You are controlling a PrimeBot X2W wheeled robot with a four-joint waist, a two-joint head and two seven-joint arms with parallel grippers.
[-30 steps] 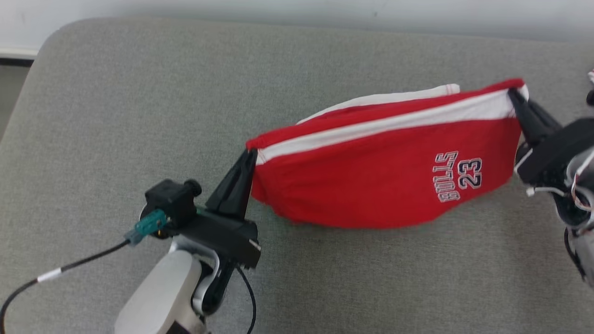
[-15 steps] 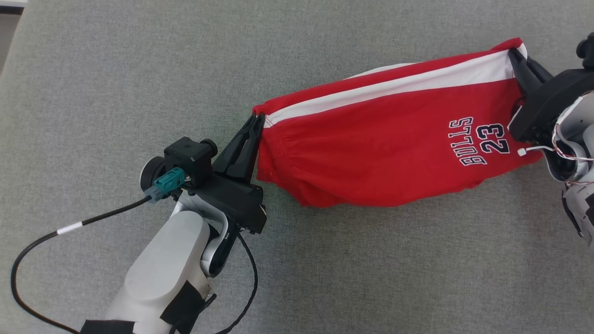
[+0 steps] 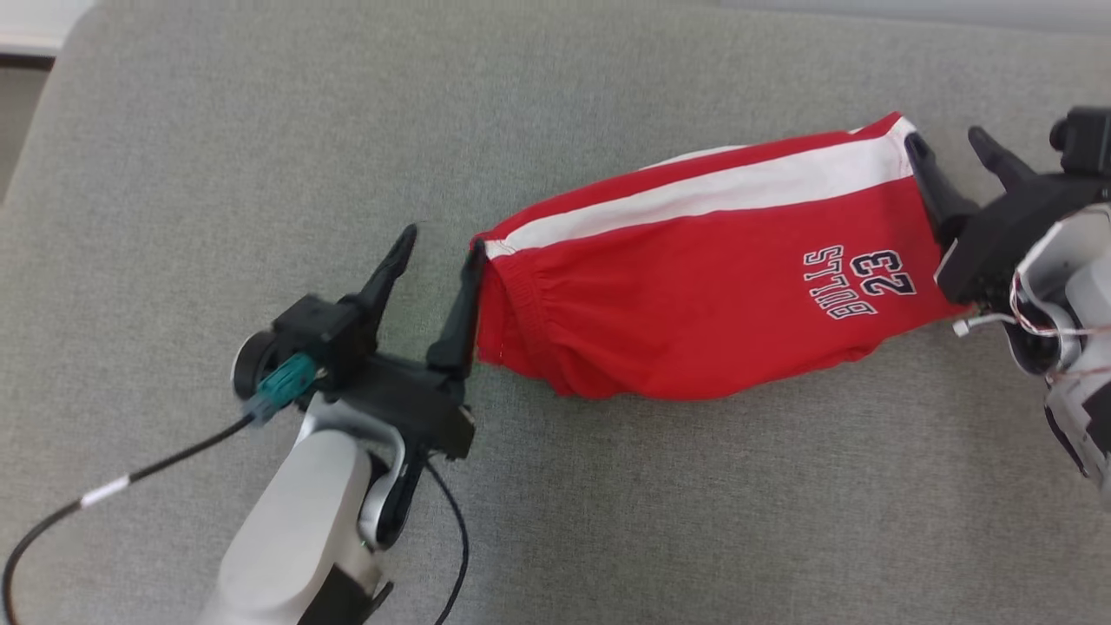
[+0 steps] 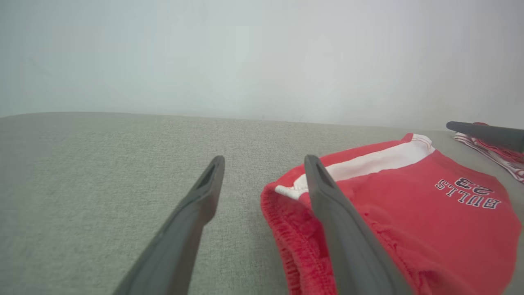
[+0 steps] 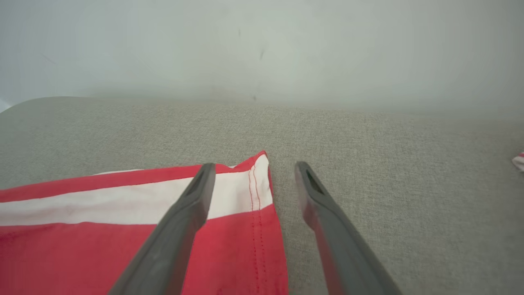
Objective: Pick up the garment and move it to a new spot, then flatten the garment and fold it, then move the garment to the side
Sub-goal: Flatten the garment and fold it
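Red shorts (image 3: 694, 312) with white stripe, grey cloth surface (image 3: 217, 174)

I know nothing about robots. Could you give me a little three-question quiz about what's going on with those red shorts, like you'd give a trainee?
1. True or false: the left gripper is clamped on the red shorts.
2. What is printed on the shorts? A) BULLS 23 B) LAKERS 8 C) nothing
3. Fill in: the right gripper, at the shorts' hem end, has its jaws ___.

Key: 1 false, its jaws stand open beside the shorts, which lie on the grey surface; 2 A; 3 open.
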